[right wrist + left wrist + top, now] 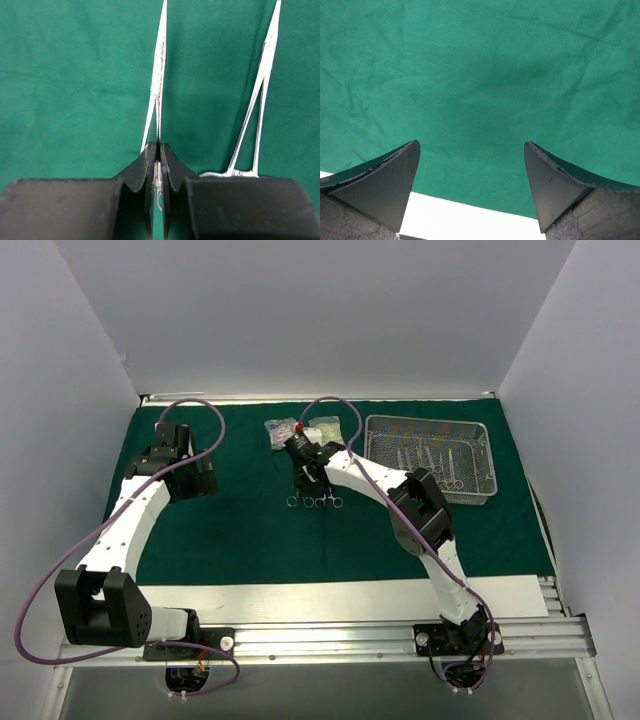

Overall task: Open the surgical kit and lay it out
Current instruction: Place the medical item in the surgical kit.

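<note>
The surgical kit's dark green cloth [250, 530] lies spread flat over the table. Its silver wire-mesh tray [482, 490] stands at the back right with several steel instruments [436, 462] in it. Two clear packets [284, 430] lie at the back centre. My right gripper [308, 480] [158, 146] is shut on a slim steel instrument [159, 75], low over the cloth. A second instrument [260, 90] lies just to its right. A row of ring handles [315, 502] shows on the cloth below the gripper. My left gripper [198, 480] [472, 145] hangs open over bare cloth [480, 75].
A white strip of table [340, 598] runs along the cloth's near edge, also seen as a white edge [465, 220] in the left wrist view. White walls close in the back and both sides. Purple cables loop over both arms.
</note>
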`<act>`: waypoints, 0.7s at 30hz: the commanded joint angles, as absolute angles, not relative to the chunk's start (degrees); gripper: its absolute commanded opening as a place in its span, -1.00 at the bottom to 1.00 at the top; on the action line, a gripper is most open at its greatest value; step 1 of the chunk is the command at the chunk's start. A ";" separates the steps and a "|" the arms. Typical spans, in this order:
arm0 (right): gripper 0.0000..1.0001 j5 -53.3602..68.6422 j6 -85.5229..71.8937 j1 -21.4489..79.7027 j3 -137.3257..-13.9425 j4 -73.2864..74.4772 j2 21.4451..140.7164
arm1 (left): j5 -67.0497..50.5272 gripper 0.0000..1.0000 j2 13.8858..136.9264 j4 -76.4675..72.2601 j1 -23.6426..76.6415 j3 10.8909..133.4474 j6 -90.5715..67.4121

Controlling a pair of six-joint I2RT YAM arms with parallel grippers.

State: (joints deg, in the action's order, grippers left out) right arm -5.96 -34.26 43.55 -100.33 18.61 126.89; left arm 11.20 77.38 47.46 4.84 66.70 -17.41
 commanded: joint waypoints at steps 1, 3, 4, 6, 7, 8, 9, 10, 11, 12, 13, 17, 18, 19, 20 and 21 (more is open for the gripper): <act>-1.00 -8.35 -34.81 43.42 -102.04 18.02 127.70 | 11.78 0.88 75.41 47.46 5.10 68.03 -17.58; -1.00 -8.53 -34.45 43.42 -102.13 17.58 128.23 | 11.69 0.88 75.41 47.37 5.10 67.94 -17.58; -1.00 -8.53 -34.37 43.42 -102.22 17.67 128.49 | 11.78 0.88 75.41 47.46 5.01 67.85 -17.67; -1.00 -8.53 -34.37 43.42 -102.22 17.58 128.85 | 11.69 0.88 75.32 47.37 5.10 67.76 -17.67; -1.00 -8.53 -34.19 43.42 -102.22 17.40 128.93 | 11.69 0.88 75.32 47.37 5.10 67.76 -17.75; -1.00 -8.53 -34.19 43.42 -102.30 17.40 129.20 | 11.60 0.88 75.32 47.46 5.10 67.68 -17.67; -1.00 -8.53 -34.19 43.42 -102.39 17.32 129.46 | 11.60 0.88 75.32 47.37 5.10 67.59 -17.75; -1.00 -8.44 -34.28 43.42 -102.39 17.23 129.55 | 11.60 0.88 75.24 47.37 5.10 67.59 -17.75; -1.00 -8.52 -34.19 43.42 -102.39 17.14 129.72 | 11.60 0.88 75.23 47.37 5.10 67.59 -17.67; -1.00 -8.53 -33.84 43.42 -102.39 17.14 129.90 | 11.60 0.88 75.23 47.37 5.10 67.67 -17.75; -1.00 -8.44 -33.66 43.42 -102.31 17.05 129.99 | 11.69 0.88 75.23 47.46 5.10 67.59 -17.75; -1.00 -8.61 -32.96 43.42 -102.66 17.31 130.69 | 11.60 0.88 75.06 47.46 5.10 67.50 -17.75; -1.00 -8.61 -32.87 43.42 -102.57 17.31 130.78 | 11.60 0.88 75.06 47.29 5.10 67.41 -17.75; -1.00 -8.53 -32.44 43.42 -102.57 17.14 130.87 | 11.60 0.88 75.06 47.29 5.10 67.33 -17.75; -1.00 -8.44 -32.26 43.50 -102.66 17.23 131.13 | 11.60 0.88 75.06 47.37 5.10 67.32 -17.75; -1.00 -8.44 -32.17 43.42 -102.66 17.23 131.31 | 11.51 0.88 75.06 47.29 5.10 67.24 -17.75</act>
